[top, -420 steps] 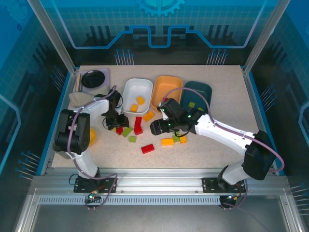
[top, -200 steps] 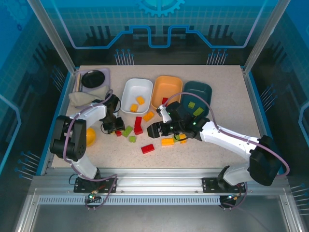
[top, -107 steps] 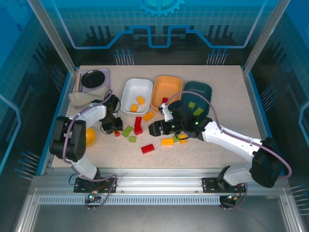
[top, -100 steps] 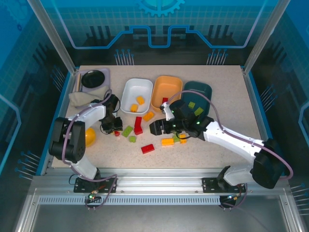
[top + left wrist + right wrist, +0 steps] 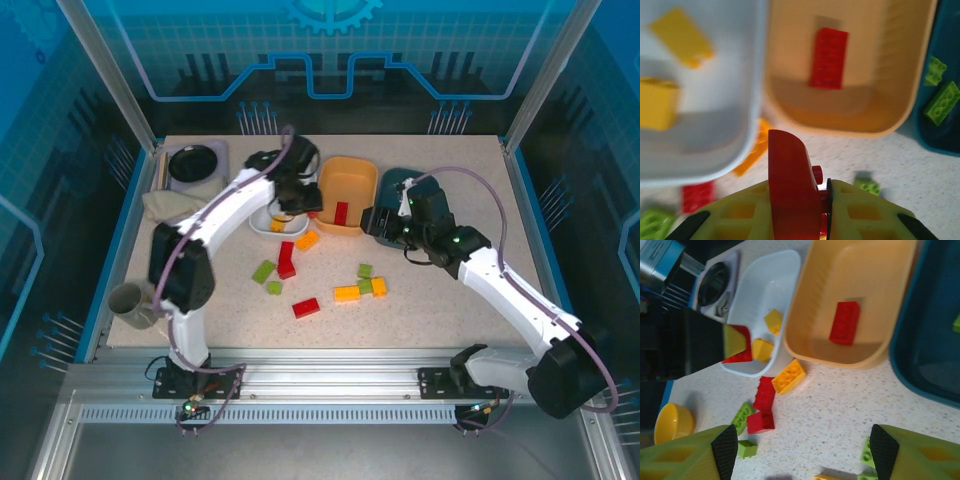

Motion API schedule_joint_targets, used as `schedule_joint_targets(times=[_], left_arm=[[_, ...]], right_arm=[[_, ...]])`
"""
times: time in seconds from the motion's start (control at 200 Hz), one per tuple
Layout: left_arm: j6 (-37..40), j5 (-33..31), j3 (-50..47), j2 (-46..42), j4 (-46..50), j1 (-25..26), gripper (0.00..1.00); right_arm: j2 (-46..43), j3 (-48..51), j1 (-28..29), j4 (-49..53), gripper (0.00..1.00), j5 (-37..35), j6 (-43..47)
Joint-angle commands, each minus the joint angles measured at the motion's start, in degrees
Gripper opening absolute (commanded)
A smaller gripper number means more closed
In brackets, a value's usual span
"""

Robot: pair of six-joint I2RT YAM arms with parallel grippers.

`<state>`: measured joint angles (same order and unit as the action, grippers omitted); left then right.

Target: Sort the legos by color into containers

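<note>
Speckled tabletop (image 5: 920, 175) blurs below. My left gripper (image 5: 799, 205) pinches a smooth red brick (image 5: 789, 170), its lower end lost between my yellow latticed fingers (image 5: 740, 220), near the gap between white bin (image 5: 725, 85) and orange bin (image 5: 880, 80). My right gripper (image 5: 804, 452) gapes wide over loose bricks (image 5: 764, 395), its tips cut off.

Red brick (image 5: 845, 322) lies flat in the orange bin (image 5: 860, 270), yellow bricks (image 5: 773, 321) in the white bin (image 5: 775, 275), green ones (image 5: 942, 102) in the teal bin (image 5: 935, 340). Mixed bricks (image 5: 347, 293) scatter across the surface (image 5: 450, 310), and a second red brick (image 5: 790, 190) is pinched in the left gripper (image 5: 800, 212).
</note>
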<state>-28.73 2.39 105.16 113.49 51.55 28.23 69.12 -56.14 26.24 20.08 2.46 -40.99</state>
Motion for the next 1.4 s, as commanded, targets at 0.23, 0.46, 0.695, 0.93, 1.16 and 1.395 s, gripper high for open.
schedule_joint_targets(times=[0.23, 0.46, 0.695, 0.93, 1.16, 1.395], left_arm=[[-2.92, 2.85, 32.37, 27.48, 7.19, 4.88, 0.22], [-5.09, 5.6, 33.27, 29.7, 5.38, 5.1, 0.43], [-6.55, 4.1, 35.57, 21.29, 6.62, 5.16, 0.6], [-14.37, 1.98, 14.07, -2.59, 2.5, 1.59, 0.67], [-22.05, 4.64, -27.82, -33.23, -7.23, -2.64, 0.73], [-29.16, 4.49, -54.03, -50.18, -3.69, -1.3, 0.72]], right_arm=[[0.53, -3.89, -5.29, 8.07, 0.73, 0.41, -0.95], [0.18, -3.89, -5.68, 11.57, 0.73, 0.74, 1.55], [-1.74, -2.76, -1.23, 16.53, 0.72, -2.66, 7.07], [-2.16, -2.27, 12.34, 17.76, 0.72, -6.38, 23.31], [1.02, -2.33, 18.16, 19.53, 0.72, -8.02, 31.22], [0.03, -1.05, 22.69, 14.97, 0.73, -5.49, 26.04]])
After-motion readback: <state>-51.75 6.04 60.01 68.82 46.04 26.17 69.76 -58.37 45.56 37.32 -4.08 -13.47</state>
